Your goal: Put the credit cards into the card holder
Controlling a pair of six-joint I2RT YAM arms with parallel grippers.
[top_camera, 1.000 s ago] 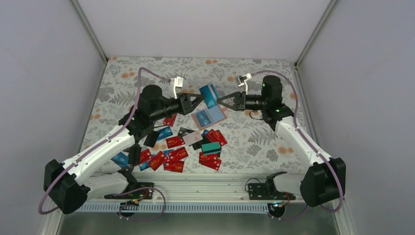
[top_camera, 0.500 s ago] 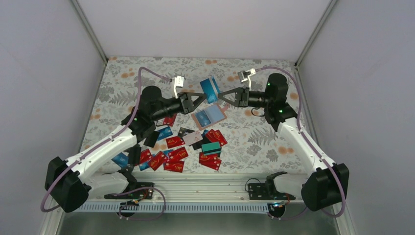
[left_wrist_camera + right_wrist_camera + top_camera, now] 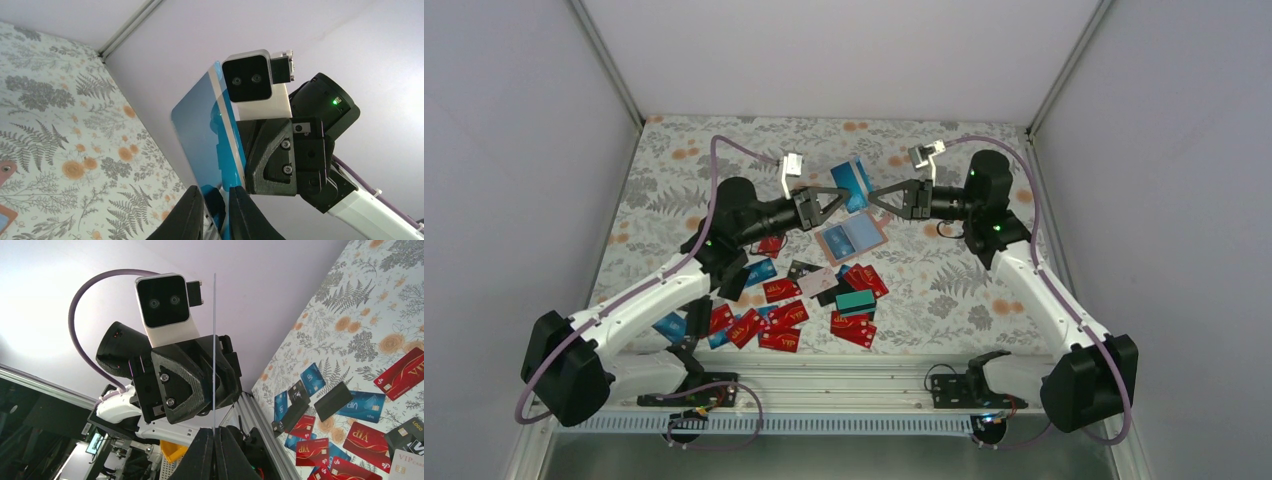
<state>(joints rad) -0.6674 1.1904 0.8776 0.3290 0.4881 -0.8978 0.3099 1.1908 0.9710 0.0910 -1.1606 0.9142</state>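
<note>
Blue credit card [image 3: 856, 182] hangs over the open card holder [image 3: 852, 237] from above, our left gripper closing in on the right gripper; left wrist shows us closing on the bottom edge, right wrist shows us clamping it edge-on, so we reckon a handover before insertion.

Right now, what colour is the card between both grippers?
The card is blue; left wrist view shows it best.

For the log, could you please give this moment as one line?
left pincer: closing on blue card; right pincer: shut on blue card; card holder: open on table; red cards: scattered
</note>
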